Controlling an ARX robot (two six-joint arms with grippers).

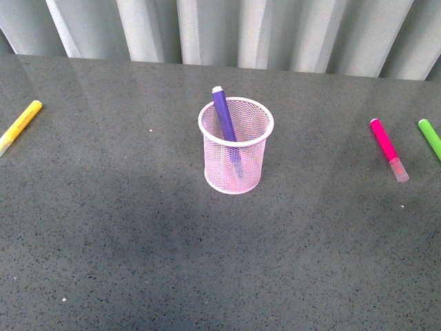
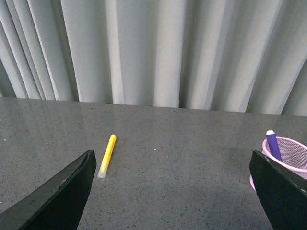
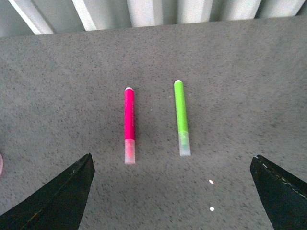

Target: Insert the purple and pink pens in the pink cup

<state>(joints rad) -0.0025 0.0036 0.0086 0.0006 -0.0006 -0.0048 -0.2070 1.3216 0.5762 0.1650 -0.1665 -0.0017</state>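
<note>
The pink cup (image 1: 236, 147) stands upright at the middle of the grey table, with the purple pen (image 1: 224, 116) leaning inside it; both also show in the left wrist view, the cup (image 2: 290, 153) and the pen (image 2: 273, 145). The pink pen (image 1: 388, 147) lies flat on the table at the right, also in the right wrist view (image 3: 129, 123). My left gripper (image 2: 172, 191) is open and empty above the table, left of the cup. My right gripper (image 3: 172, 191) is open and empty, moving high above the table, still well away from the pink pen. Neither arm shows in the front view.
A yellow marker (image 1: 20, 125) lies at the far left, also in the left wrist view (image 2: 107, 155). A green marker (image 1: 431, 138) lies at the right edge beside the pink pen, also in the right wrist view (image 3: 181, 117). Grey curtains (image 1: 227, 31) hang behind the table.
</note>
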